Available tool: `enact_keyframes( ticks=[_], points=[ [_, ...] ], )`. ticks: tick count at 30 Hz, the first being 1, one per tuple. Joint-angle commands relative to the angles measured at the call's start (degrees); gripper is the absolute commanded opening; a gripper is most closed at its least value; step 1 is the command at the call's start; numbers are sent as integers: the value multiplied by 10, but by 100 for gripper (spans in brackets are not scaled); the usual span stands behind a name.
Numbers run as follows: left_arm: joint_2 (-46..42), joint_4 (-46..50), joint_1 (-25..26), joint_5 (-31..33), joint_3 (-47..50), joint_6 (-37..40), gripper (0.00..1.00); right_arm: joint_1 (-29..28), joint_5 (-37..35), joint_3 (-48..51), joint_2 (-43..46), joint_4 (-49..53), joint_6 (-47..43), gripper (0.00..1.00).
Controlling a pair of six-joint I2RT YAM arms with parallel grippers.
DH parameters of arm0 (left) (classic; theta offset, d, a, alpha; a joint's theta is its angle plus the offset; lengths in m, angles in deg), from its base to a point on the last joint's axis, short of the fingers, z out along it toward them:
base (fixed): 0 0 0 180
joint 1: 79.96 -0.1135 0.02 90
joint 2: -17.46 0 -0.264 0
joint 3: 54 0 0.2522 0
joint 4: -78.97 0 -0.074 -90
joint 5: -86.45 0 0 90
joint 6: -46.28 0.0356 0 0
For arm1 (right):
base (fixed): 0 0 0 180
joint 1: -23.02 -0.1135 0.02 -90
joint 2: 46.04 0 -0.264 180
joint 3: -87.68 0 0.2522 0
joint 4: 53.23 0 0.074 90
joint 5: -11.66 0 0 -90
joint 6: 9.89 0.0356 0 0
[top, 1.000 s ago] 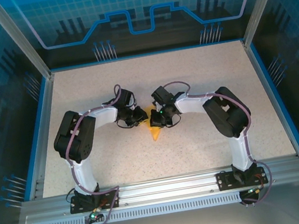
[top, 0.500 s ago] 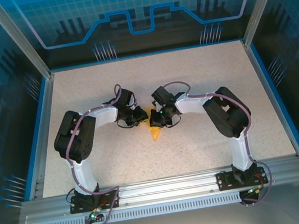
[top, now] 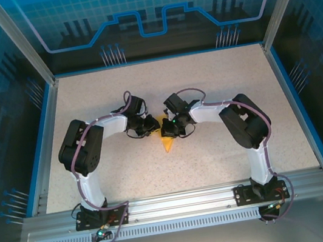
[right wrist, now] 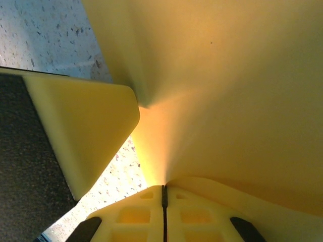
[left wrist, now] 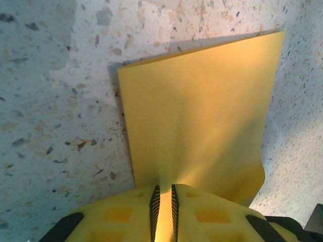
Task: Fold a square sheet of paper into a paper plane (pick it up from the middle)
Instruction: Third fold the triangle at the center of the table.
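The square sheet of paper is orange-yellow and folded, with a sharp point toward the near edge, and sits at the table's middle between both grippers. My left gripper comes in from the left and is part open at one edge. In the left wrist view the folded paper stands up from the speckled table, between the parted fingers of the left gripper. My right gripper is shut on the paper from the right. In the right wrist view the paper fans out from the shut right gripper.
The speckled tabletop is ringed by a blue rim and glass walls. Both forearms angle inward, meeting at the centre. A pale wedge with a dark face stands close on the left in the right wrist view.
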Motion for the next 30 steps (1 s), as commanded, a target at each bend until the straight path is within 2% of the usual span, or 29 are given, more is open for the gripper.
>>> enact_keyframes(
  ticks=[1, 4, 9, 11, 20, 30],
  points=[
    [24, 35, 9, 23, -1, 15, 21, -6, 6, 3, -18, 8, -9, 10],
    [20, 38, 9, 23, -5, 15, 21, -6, 5, 4, -19, 9, -9, 15],
    [13, 42, 9, 20, -14, 14, 21, -6, 7, 8, -23, 9, -10, 30],
    [13, 43, 9, 18, -20, 14, 21, -5, 5, 14, -22, 8, -10, 32],
    [17, 45, 9, 9, -38, 10, 20, 0, 8, 43, -12, -25, -14, 31],
    [23, 52, 7, 9, -35, 10, 17, 5, 37, 50, 1, -53, -39, 18]
  ],
)
